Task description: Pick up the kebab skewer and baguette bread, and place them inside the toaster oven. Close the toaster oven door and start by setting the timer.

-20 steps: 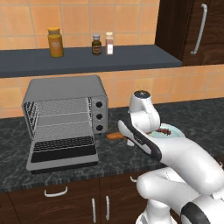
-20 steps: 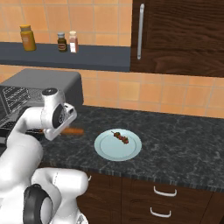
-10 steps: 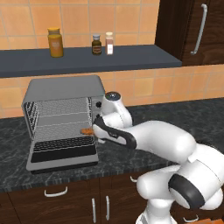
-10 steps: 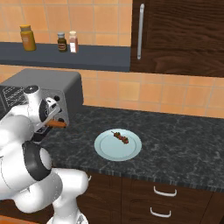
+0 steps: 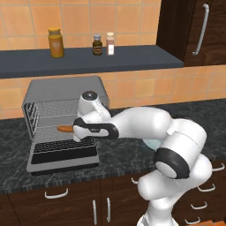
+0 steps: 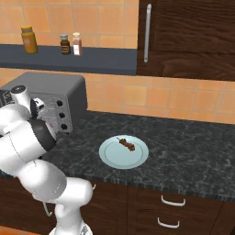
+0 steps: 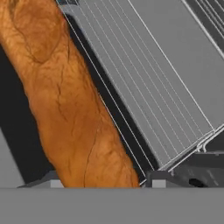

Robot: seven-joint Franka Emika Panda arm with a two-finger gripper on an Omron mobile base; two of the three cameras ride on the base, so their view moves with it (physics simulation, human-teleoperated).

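In the hand view, the fingers (image 7: pixel 101 180) are clamped on the bread (image 7: pixel 65 96), which runs up to the frame's upper left over the oven (image 5: pixel 66 95) rack. The oven door (image 5: pixel 64 155) lies open at centre left. The skewer (image 6: pixel 127 144) rests on the plate (image 6: pixel 110 158) mid-surface.

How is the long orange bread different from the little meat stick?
The baguette bread is orange-brown and crusty, while the kebab skewer is a thin stick with dark red-brown chunks. The baguette bread looks longer and thicker than the kebab skewer. The baguette bread is held by the gripper at the open toaster oven, while the kebab skewer lies on the plate on the counter. Both are stick-shaped foods.
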